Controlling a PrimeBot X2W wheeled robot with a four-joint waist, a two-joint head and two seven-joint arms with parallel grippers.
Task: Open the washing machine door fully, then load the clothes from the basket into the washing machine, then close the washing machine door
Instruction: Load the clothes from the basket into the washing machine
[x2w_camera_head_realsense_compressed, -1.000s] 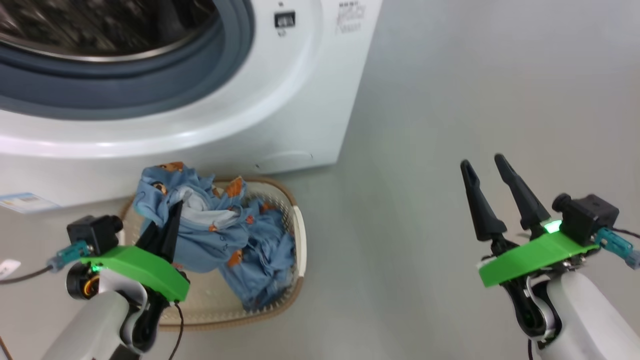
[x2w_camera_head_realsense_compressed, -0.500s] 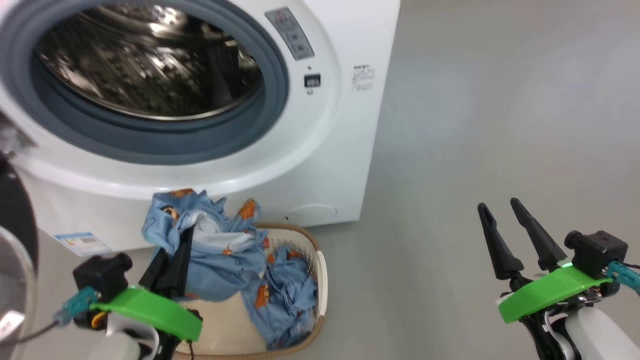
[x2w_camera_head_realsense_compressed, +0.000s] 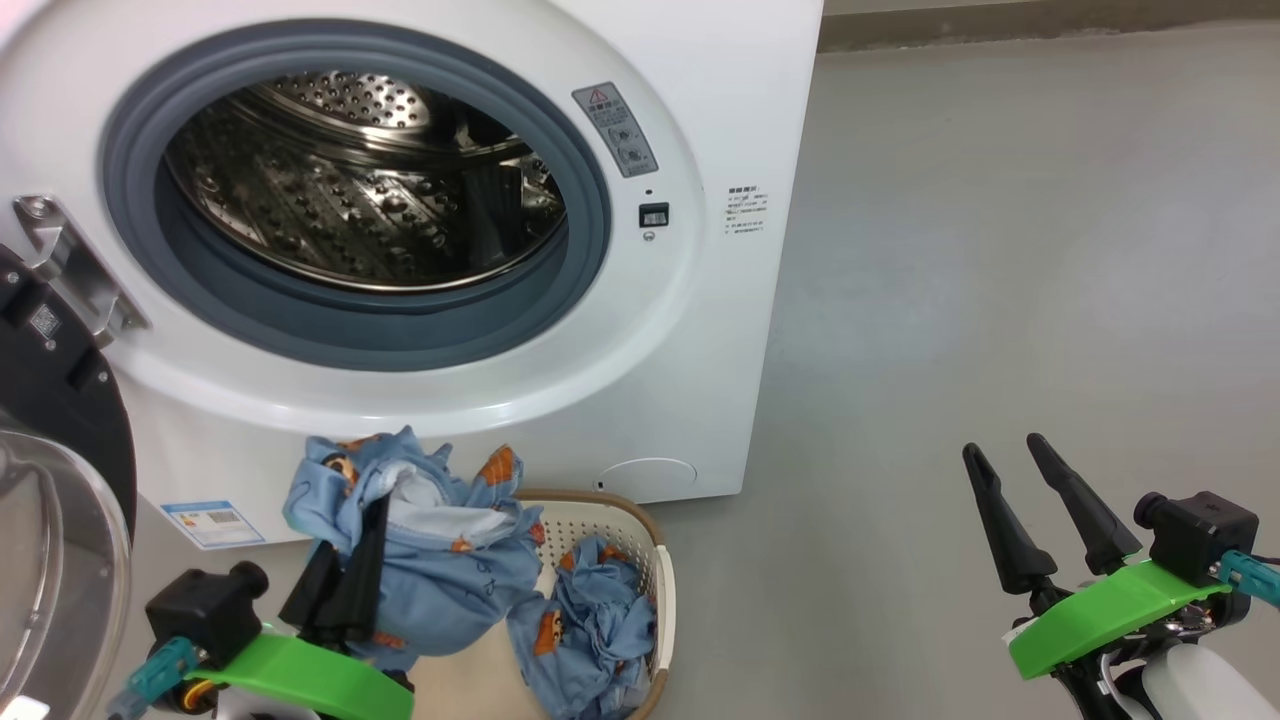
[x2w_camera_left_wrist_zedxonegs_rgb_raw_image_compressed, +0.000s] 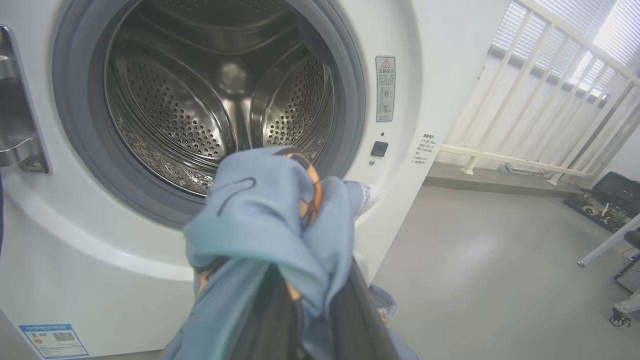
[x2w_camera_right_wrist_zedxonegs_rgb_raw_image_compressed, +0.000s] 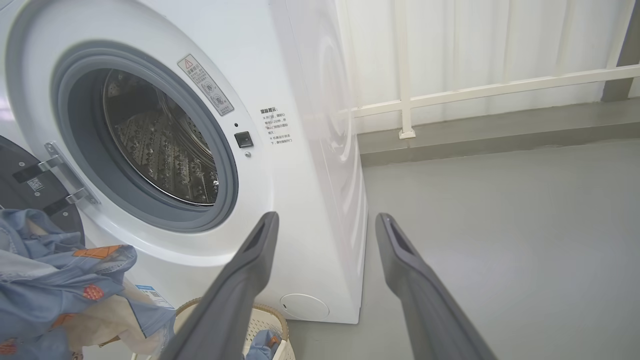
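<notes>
The white washing machine (x2w_camera_head_realsense_compressed: 700, 110) stands with its steel drum (x2w_camera_head_realsense_compressed: 350, 190) exposed. Its black door (x2w_camera_head_realsense_compressed: 60, 400) with the glass bowl hangs swung out at the far left. My left gripper (x2w_camera_head_realsense_compressed: 375, 505) is shut on a light blue garment (x2w_camera_head_realsense_compressed: 440, 555), lifted above the cream basket (x2w_camera_head_realsense_compressed: 610, 520) just below the drum mouth. In the left wrist view that garment (x2w_camera_left_wrist_zedxonegs_rgb_raw_image_compressed: 270, 220) bunches over my fingers before the drum (x2w_camera_left_wrist_zedxonegs_rgb_raw_image_compressed: 220, 95). A second blue garment (x2w_camera_head_realsense_compressed: 590, 630) lies in the basket. My right gripper (x2w_camera_head_realsense_compressed: 1005, 462) hangs open over bare floor at the lower right.
Grey floor (x2w_camera_head_realsense_compressed: 1000, 250) stretches right of the machine. A white railing (x2w_camera_right_wrist_zedxonegs_rgb_raw_image_compressed: 475, 90) runs along the wall behind. Black equipment and a table leg (x2w_camera_left_wrist_zedxonegs_rgb_raw_image_compressed: 607, 240) stand at the far right of the left wrist view. A blue energy sticker (x2w_camera_head_realsense_compressed: 212, 522) marks the machine's lower front.
The head camera has tilted up, bringing the whole drum opening and the open door into view. My left gripper has carried the garment a little higher above the basket. The right gripper stays open.
</notes>
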